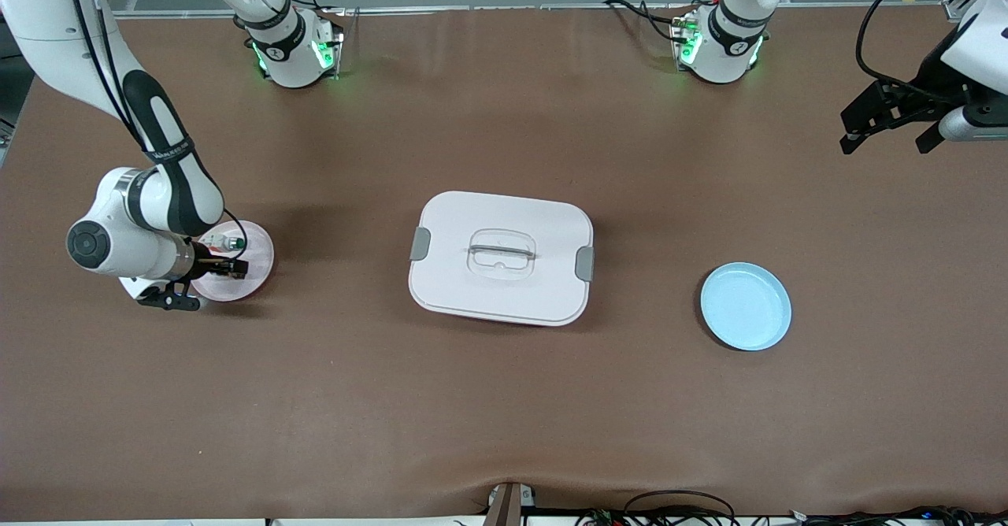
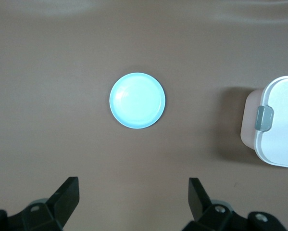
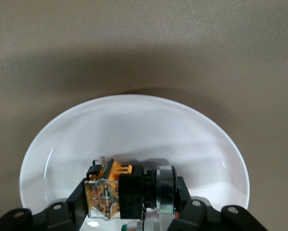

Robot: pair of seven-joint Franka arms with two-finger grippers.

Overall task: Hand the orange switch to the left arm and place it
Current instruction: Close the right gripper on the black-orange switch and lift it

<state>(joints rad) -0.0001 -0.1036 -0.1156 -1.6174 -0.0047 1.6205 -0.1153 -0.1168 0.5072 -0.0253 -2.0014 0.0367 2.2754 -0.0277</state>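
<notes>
The orange switch (image 3: pixel 129 190), black with an orange band and a clear end, lies on its side in a white plate (image 3: pixel 134 125) at the right arm's end of the table. My right gripper (image 1: pixel 230 268) is down in that plate (image 1: pixel 256 274). In the right wrist view my right gripper (image 3: pixel 131 197) has one finger against each end of the switch. The white box (image 1: pixel 501 258) with grey latches stands mid-table. My left gripper (image 1: pixel 883 146) is open and empty, high over the left arm's end of the table, and waits.
A light blue plate (image 1: pixel 746 306) lies between the box and the left arm's end; it shows in the left wrist view (image 2: pixel 137 100) beside the box's corner (image 2: pixel 281 130). A small white part with a green button (image 1: pixel 229 241) lies in the white plate.
</notes>
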